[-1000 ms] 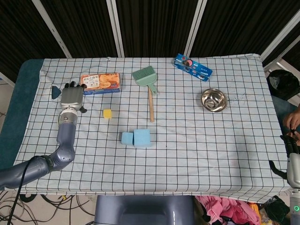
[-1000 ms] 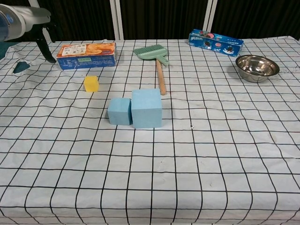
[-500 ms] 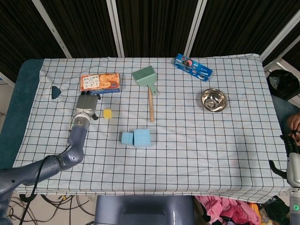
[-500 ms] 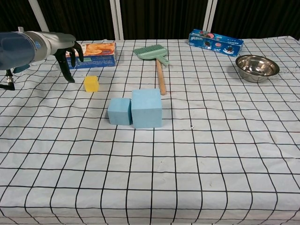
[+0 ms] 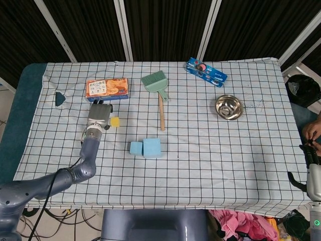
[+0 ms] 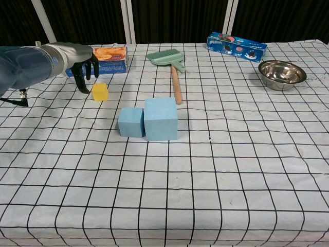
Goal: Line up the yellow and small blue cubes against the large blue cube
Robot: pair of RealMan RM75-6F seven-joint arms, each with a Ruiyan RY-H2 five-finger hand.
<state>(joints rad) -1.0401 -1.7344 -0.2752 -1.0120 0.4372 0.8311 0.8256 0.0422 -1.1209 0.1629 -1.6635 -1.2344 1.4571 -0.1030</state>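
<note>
The yellow cube (image 5: 115,122) (image 6: 99,91) sits alone on the checked cloth, left of and behind the blue pair. The small blue cube (image 5: 136,147) (image 6: 130,122) stands flush against the left face of the large blue cube (image 5: 152,147) (image 6: 161,119). My left hand (image 5: 99,115) (image 6: 82,62) hovers just left of the yellow cube, fingers apart and hanging down, holding nothing; a narrow gap separates it from the cube. My right hand (image 5: 313,170) rests low beyond the table's right edge, empty, with its thumb out to the side.
An orange cracker box (image 5: 106,88) (image 6: 95,60) lies right behind my left hand. A green brush with a wooden handle (image 5: 157,85) (image 6: 169,59) lies behind the blue cubes. A blue cookie pack (image 5: 206,72) and a steel bowl (image 5: 228,107) are at the back right.
My left hand has swung right and toward the front, from beside the cracker box to just left of the yellow cube. The cubes and the right hand have not moved.
</note>
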